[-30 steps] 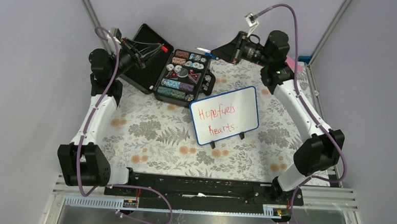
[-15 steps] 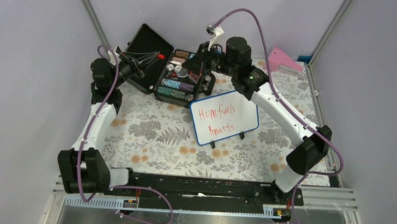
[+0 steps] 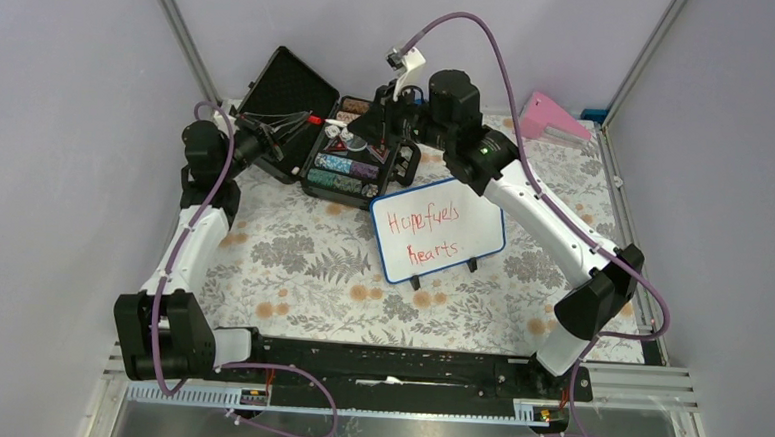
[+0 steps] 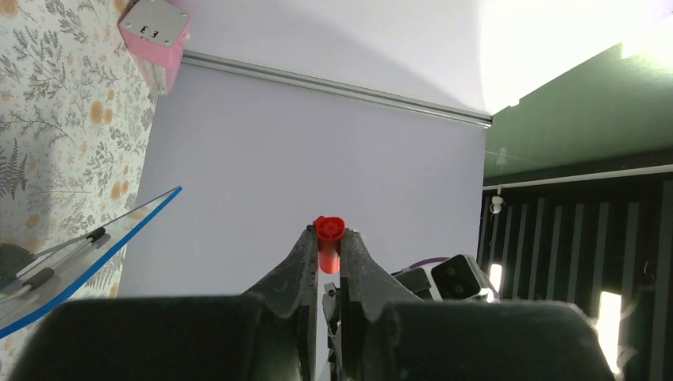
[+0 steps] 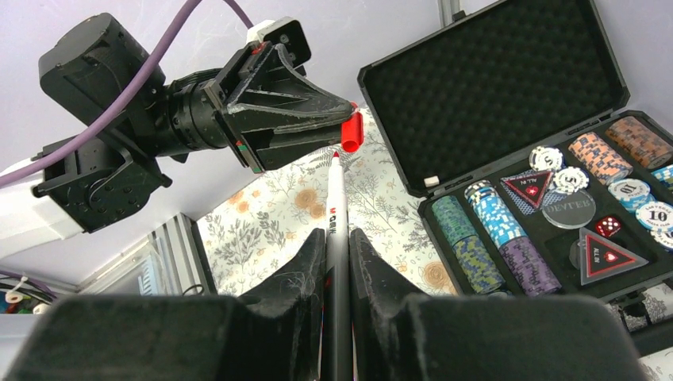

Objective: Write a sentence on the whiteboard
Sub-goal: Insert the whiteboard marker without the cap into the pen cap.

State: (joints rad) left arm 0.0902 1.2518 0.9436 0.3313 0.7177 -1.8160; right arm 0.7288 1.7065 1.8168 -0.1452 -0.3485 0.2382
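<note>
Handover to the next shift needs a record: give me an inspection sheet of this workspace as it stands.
Surface: floral cloth, flat.
Job's things: whiteboard standing on its feet; sentence in red, two lines.
Clutter: open black case of poker chips behind board; pink object back right.
Hands: left hand shut on red cap; right hand shut on marker, tip bare, near the cap.
Cables: purple cables along both arms.
Surroundings: lilac walls, metal posts.

The whiteboard (image 3: 464, 208) looks smooth and glossy, the case (image 3: 288, 88) foam lining (image 5: 492, 71) matt and dimpled.
</note>
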